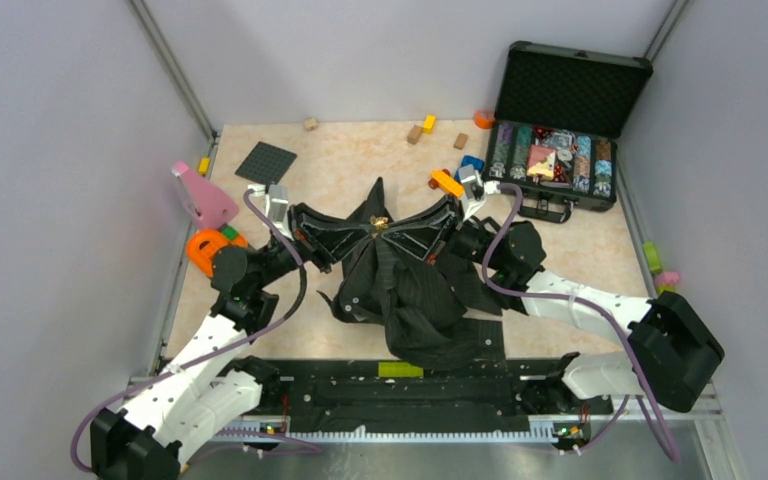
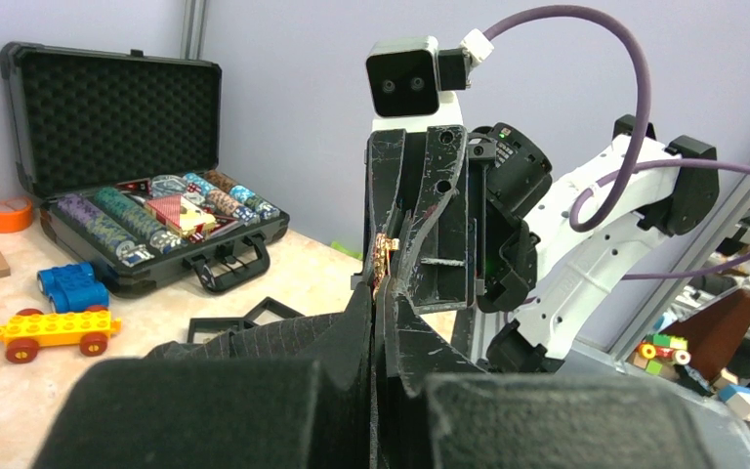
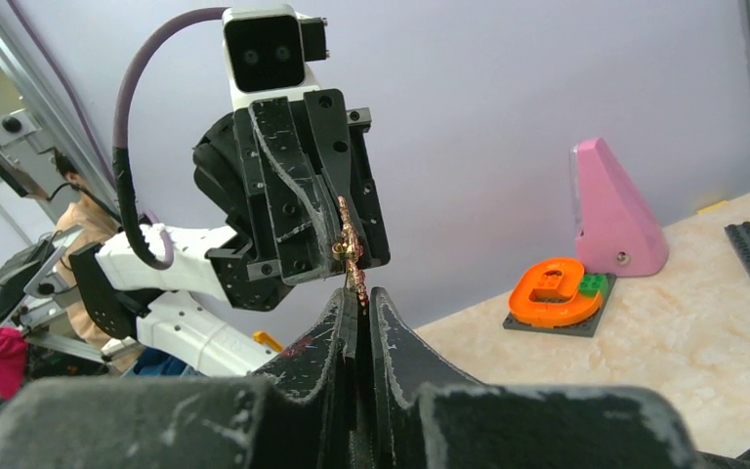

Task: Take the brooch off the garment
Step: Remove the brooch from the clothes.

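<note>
Top external view puts the brooch (image 1: 381, 222) just ahead of the left gripper (image 1: 367, 229), its jaws pressed together on the lifted garment (image 1: 410, 290), and inside the right gripper (image 1: 395, 229), jaws almost together on it, so the right should grip firmly and pull straight away while the left holds.

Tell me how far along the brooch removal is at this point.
Done: the garment is gathered up at the middle. In hand: left end effector shut beside the brooch, right end effector pinched on it. Left: pull the brooch free of the garment; it looks not yet off.
</note>
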Controlling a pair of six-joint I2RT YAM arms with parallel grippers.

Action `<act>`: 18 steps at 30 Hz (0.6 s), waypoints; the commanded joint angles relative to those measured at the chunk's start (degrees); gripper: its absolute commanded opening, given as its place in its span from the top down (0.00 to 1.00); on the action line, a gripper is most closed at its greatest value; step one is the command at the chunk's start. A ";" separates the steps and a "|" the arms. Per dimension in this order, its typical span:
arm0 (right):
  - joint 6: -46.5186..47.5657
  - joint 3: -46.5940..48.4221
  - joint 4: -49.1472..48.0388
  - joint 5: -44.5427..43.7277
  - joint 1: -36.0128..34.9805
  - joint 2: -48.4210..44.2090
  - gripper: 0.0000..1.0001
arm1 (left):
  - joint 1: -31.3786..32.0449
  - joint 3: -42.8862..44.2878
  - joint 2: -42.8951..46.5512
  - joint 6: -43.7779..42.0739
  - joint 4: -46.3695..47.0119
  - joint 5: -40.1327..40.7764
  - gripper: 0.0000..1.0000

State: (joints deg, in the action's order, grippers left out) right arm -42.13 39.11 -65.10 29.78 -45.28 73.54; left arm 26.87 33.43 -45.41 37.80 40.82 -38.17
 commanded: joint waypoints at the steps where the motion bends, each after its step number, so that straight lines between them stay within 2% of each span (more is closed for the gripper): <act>1: -1.76 2.72 -1.64 -2.30 -1.04 -0.82 0.95 | 1.01 2.15 -0.71 -3.11 2.47 -4.52 1.00; 5: -3.26 3.18 -1.42 -2.02 -1.07 -0.69 0.95 | 1.41 2.47 -0.80 -5.43 0.67 -5.11 1.00; 18: -1.99 6.59 9.52 0.19 -1.06 -2.00 0.95 | 2.62 6.50 0.22 -17.13 -14.31 -3.32 1.00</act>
State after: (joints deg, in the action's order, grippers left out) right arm -45.10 42.13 -58.17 29.58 -45.21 73.10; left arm 27.33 37.15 -44.86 25.21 33.17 -39.03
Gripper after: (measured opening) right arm 0.061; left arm 0.013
